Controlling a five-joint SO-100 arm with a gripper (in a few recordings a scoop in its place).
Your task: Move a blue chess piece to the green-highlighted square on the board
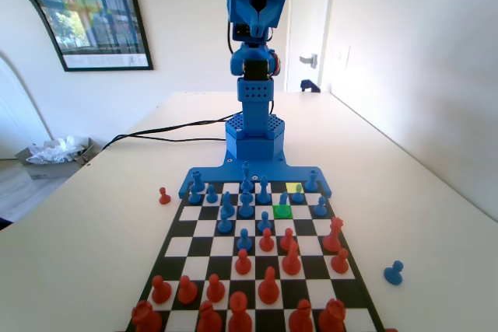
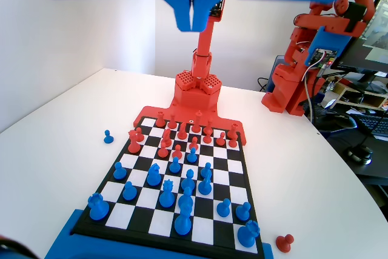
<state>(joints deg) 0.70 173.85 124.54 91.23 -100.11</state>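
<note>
Gripper hangs high above the board, jaws pressed together with nothing between them. The green-highlighted square holds a blue chess piece near the arm's end in the fixed view, and the yellow cell is empty.

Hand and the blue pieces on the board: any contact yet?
Apart. In the wrist view the hand hangs shut at the top edge, high above the board, with the red arm and the red pieces between its tips and the blue pieces far below.
</note>
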